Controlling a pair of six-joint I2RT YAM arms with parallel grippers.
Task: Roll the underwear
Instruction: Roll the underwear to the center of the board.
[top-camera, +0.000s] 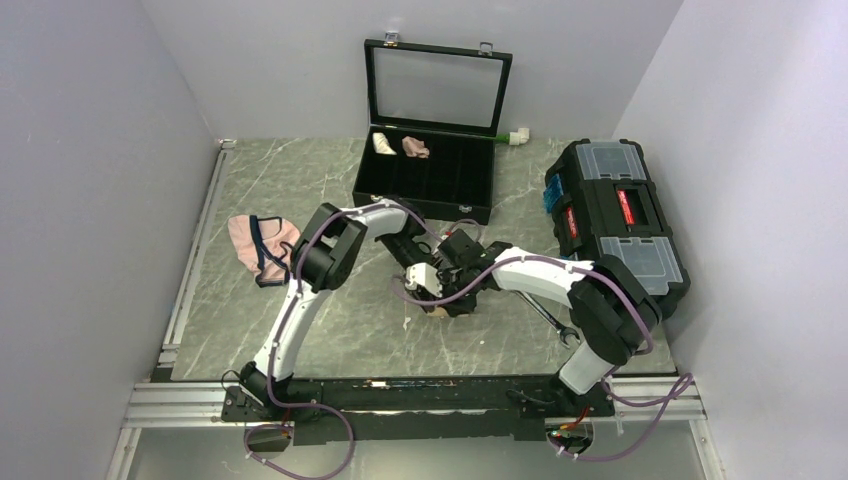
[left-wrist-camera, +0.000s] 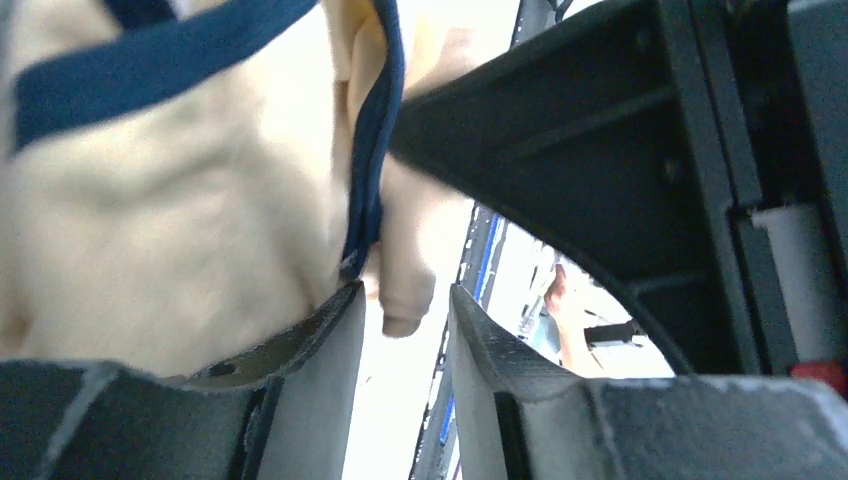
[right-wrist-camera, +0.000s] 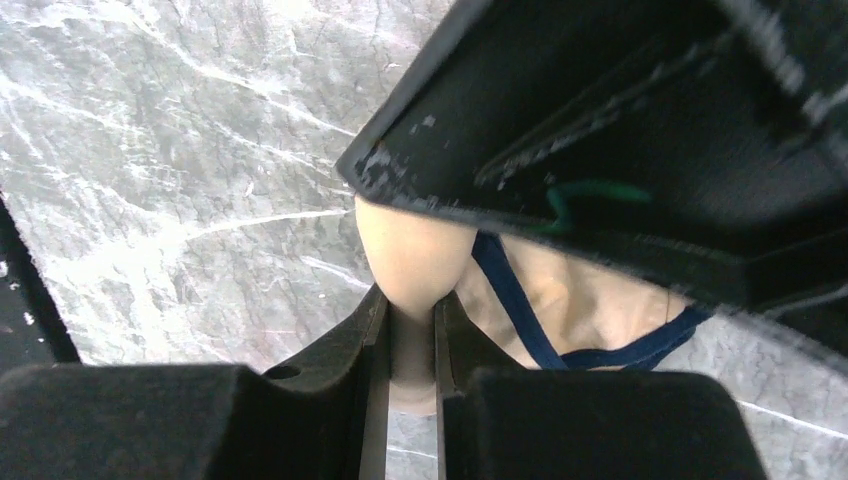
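Beige underwear with navy edging, grey white-veined marble table, pink underwear edged dark, perhaps navy.

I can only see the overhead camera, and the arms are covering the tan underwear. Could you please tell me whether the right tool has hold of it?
Observer: Yes. In the right wrist view the right tool is pinched shut on a fold of the underwear.
Operator: Thank you. Is the left tool gripping it too?
Observer: No. In the left wrist view the left tool has its fingers apart. The underwear rests against one of them, and only a tip of it hangs over the gap.
Operator: Is the navy edging showing?
Observer: Yes. In the right wrist view the navy edging crosses the fabric just beside that pinched fold.
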